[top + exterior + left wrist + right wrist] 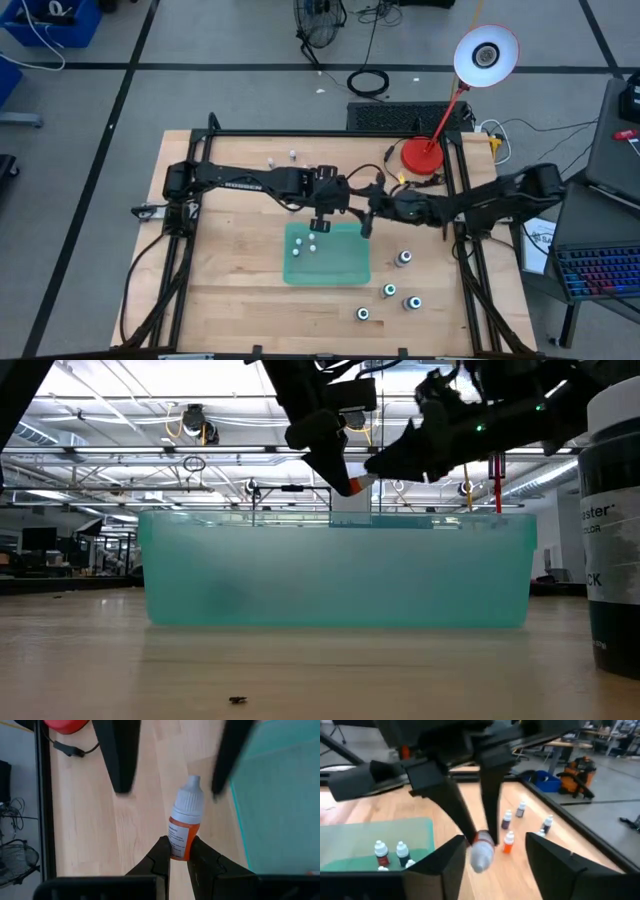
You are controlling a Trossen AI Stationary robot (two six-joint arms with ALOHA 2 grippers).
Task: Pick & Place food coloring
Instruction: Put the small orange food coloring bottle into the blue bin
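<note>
My left gripper [180, 852] is shut on a small orange food coloring bottle [186, 815] with a white cap, above the far edge of the green tray [340, 265]. My right gripper [502, 865] is open and comes level from the right. Its fingers [120, 760] stand on either side of the bottle's cap [481, 856] without plainly touching it. Four bottles [303, 246] stand in the tray. Several more [404, 259] stand on the table to the tray's right, and three tiny ones [293, 154] stand near the far edge. My left gripper pinches the orange labelled body [181, 837] of the bottle, near its bottom end, between its two fingertips. The fingers slant down from the table's left. The bottle sticks out beyond them cap first, lifted clear of table and tray.
A red desk lamp [424, 155] stands at the far right of the table. In the low view one dark bottle [615, 530] stands close at the right, and the tray's wall [340, 570] fills the middle. Bare wood lies left of and in front of the tray.
</note>
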